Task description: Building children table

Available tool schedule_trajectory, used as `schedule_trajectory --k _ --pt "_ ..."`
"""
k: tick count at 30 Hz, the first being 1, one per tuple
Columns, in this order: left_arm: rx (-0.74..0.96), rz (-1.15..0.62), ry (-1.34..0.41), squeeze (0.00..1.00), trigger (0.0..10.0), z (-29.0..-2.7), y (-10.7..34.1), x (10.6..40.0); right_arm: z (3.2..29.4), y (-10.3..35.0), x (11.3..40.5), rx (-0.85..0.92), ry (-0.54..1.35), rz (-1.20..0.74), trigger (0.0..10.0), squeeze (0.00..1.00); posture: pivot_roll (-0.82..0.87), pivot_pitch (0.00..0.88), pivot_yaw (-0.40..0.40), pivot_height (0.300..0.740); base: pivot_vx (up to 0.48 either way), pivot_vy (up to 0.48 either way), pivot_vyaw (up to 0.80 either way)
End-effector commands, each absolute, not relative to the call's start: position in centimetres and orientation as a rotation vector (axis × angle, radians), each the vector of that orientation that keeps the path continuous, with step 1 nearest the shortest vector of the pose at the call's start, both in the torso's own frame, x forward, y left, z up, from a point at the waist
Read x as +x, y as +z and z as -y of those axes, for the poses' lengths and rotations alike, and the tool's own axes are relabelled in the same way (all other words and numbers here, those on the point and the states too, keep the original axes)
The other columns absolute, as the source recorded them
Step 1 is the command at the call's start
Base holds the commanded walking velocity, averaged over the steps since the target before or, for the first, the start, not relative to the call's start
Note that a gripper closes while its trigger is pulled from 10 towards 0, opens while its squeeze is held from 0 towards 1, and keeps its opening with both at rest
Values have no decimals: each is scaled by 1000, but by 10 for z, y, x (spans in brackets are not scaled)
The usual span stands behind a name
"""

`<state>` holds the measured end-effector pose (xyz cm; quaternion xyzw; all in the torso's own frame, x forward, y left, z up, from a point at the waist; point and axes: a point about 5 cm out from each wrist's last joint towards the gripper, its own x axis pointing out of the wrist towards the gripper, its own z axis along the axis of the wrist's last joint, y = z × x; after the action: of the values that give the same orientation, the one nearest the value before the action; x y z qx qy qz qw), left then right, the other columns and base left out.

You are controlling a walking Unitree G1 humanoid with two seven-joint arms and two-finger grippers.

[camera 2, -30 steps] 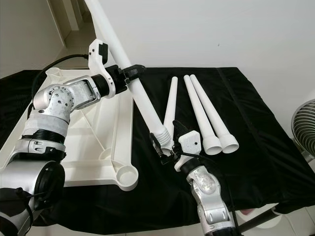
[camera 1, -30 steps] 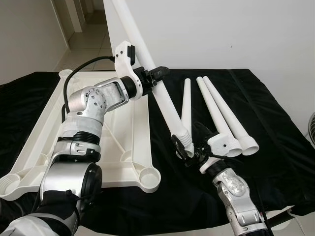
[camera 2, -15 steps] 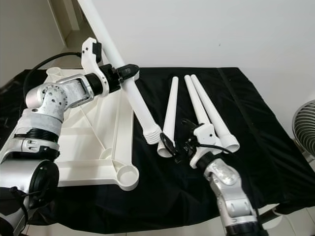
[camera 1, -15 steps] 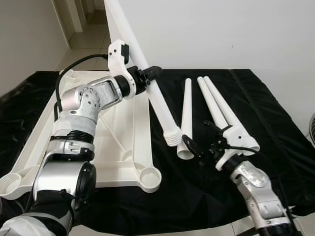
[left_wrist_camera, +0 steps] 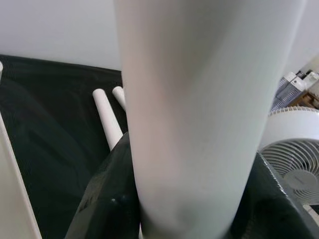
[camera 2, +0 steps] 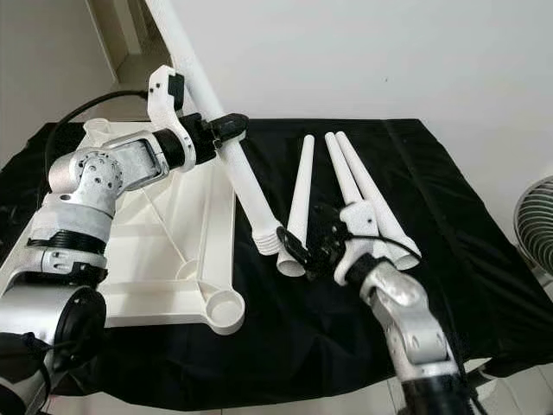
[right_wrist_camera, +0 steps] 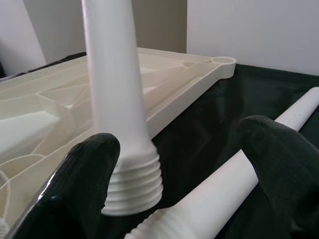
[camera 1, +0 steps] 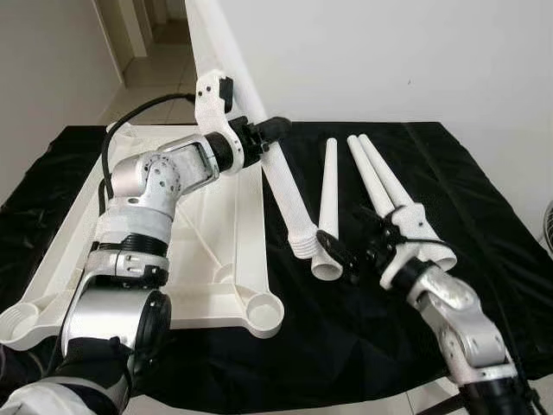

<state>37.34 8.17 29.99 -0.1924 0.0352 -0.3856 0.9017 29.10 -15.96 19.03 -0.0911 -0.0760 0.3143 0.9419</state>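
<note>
Table top [camera 1: 78,233] lies upside down on the black cloth [camera 1: 484,190], no legs in yet. Left gripper [camera 1: 263,134] holds one white leg [camera 1: 285,190] tilted. Right gripper [camera 1: 350,255] is wide open near its screw end. Three legs [camera 1: 371,173] wait beside.
</note>
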Motion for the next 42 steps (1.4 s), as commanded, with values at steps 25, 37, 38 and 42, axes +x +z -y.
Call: schedule_trajectory --k 25,37,38,42 --pt "-219 71 -993 0 10000 -41 323 336 114 215 326 -358 874 24 10000 0 12 13 5 740 0 0 0" --pt "-215 75 -1006 0 10000 -38 323 333 98 220 344 -293 805 34 10000 0 11 17 10 740 0 0 0" --pt "-215 75 -1006 0 10000 -38 323 333 98 220 344 -293 805 34 10000 0 11 17 10 740 0 0 0" --pt "-213 73 -1013 0 10000 -36 322 331 98 223 348 -284 794 39 3529 0 11 17 10 740 0 0 0"
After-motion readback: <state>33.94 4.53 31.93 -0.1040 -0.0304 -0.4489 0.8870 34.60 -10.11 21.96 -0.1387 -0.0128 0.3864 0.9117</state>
